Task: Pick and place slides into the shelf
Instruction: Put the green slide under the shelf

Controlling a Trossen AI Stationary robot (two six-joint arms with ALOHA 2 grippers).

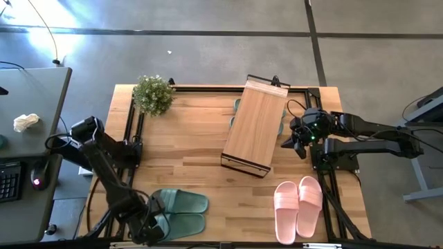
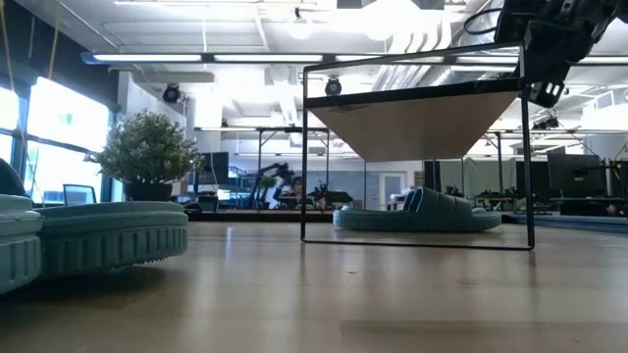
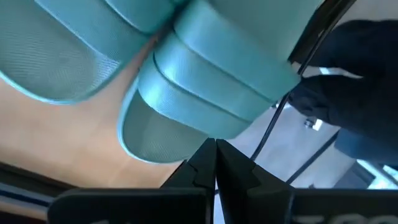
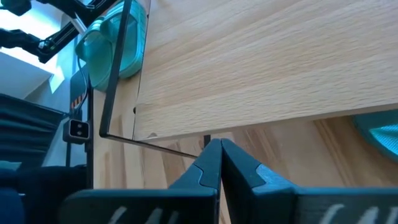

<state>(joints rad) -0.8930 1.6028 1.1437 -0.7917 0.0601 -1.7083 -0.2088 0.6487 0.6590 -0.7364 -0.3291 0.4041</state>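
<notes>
The light-wood shelf (image 1: 255, 124) stands askew at mid-table on its dark frame legs (image 2: 417, 123). One green pair of slides (image 2: 422, 211) lies under it, toes peeking out (image 1: 236, 105). A second green pair (image 1: 181, 211) lies at the near left, and the pink pair (image 1: 299, 206) at the near right. My left gripper (image 1: 156, 225) is shut, low at the near end of the green pair (image 3: 211, 87). My right gripper (image 1: 299, 144) is shut, raised beside the shelf's right edge (image 4: 280, 62). My left gripper (image 3: 216, 149) points its shut fingertips at the rim of the nearer green slide (image 3: 186, 146), which lies flat on the table; I cannot tell whether they touch. My right gripper (image 4: 219, 148) hangs at the shelf's top edge (image 4: 205, 127); I cannot tell whether it touches.
A potted plant (image 1: 153, 94) stands at the far left corner of the table. A dark metal frame (image 1: 131, 131) runs along the table's sides. Bare wood lies between the shelf and the near slides (image 1: 235, 194).
</notes>
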